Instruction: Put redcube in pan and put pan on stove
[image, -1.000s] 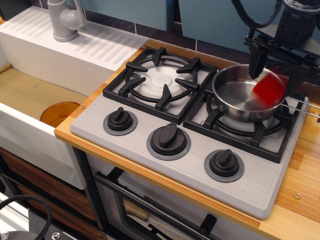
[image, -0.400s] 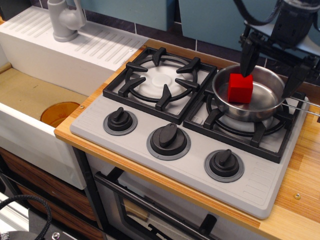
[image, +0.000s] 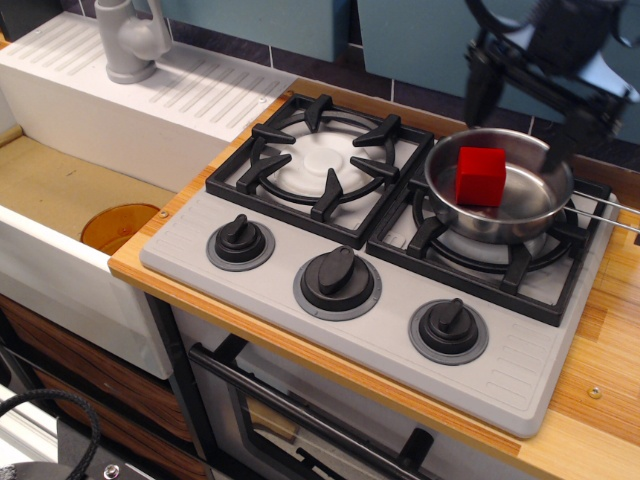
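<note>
Sitting inside the small round shiny steel pan, the little bright-red cube rests on the pan floor, a bit left of the middle, with one corner turned to the camera. The pan stands on the right black cross-shaped grate of the grey toy two-burner stove, and its thin wire handle goes out to the right edge of the picture. The left burner shows its white disc under an empty grate, and three black knobs stand in a row on the grey front panel.

Above the pan hangs the black robot gripper, blurred in this view. Its two dark fingers are spread wide, one over the left rim of the pan and the other over the right rim. They hold nothing and do not touch the cube or the pan; the cube lies free below them.

The stove sits on a light wooden desk. To the left is a white sink with a grey tap on its ribbed back part.
</note>
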